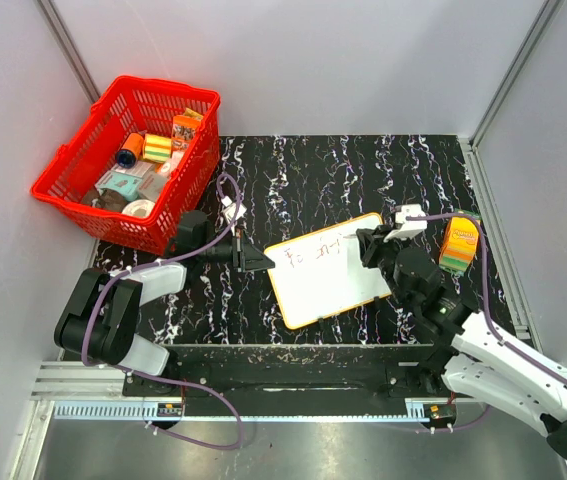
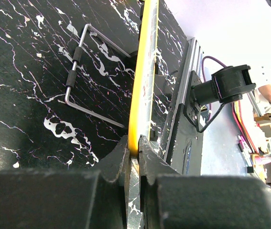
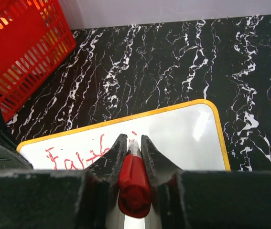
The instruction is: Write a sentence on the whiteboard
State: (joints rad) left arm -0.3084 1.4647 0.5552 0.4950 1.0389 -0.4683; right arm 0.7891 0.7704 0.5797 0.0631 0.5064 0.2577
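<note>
My right tool [image 3: 134,138] clamps a red marker [image 3: 134,186]; my left tool [image 2: 134,141] pinches the whiteboard [image 2: 142,71] rim. The red basket [image 1: 123,228] holds, perhaps, tape rolls.

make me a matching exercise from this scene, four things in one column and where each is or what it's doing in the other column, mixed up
Things:
1. left gripper
2. right gripper
3. red basket
4. orange box

Places or states:
a. at the far left corner of the table
b. shut on the yellow rim of the whiteboard
c. shut on a red marker, above the board
d. standing near the right edge of the table

Pairs: 1-b, 2-c, 3-a, 4-d
</note>
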